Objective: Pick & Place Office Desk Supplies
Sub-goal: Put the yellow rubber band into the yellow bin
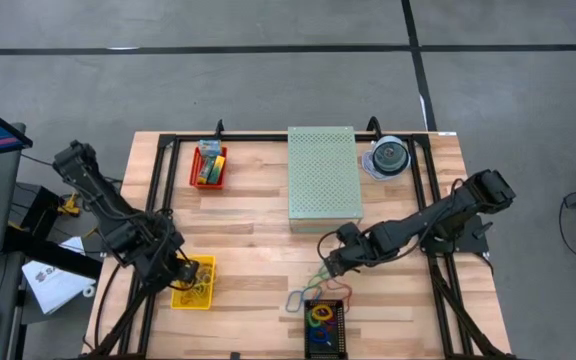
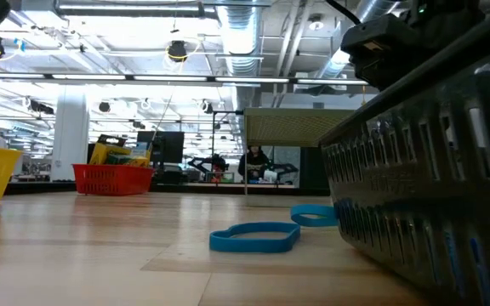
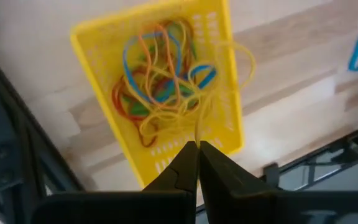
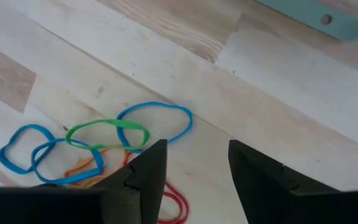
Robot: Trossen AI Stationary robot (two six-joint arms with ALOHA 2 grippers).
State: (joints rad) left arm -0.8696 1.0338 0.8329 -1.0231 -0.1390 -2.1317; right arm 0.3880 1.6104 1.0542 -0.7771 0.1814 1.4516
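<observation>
My left gripper hovers shut over the yellow basket, which holds a tangle of coloured rubber bands. A thin yellow band runs out from its fingertips. My right gripper stands open, pointing down, just above a cluster of loose bands lying flat on the wood: a blue loop, a green one, further blue loops, orange and red. In the high view this gripper is at mid-table. Crayon boxes sit in the red basket. My left gripper pinches a strand of the thin yellow band between its two shut fingertips, coming from above and pointing steeply down. The band stretches away from the fingertips into the basket, and part of its loop drapes over the basket's rim.
A black basket with bands stands at the near edge, with a blue loop beside it. The pale green perforated box lies at the middle back and a clear disc case to its right. Black frame rails border the table.
</observation>
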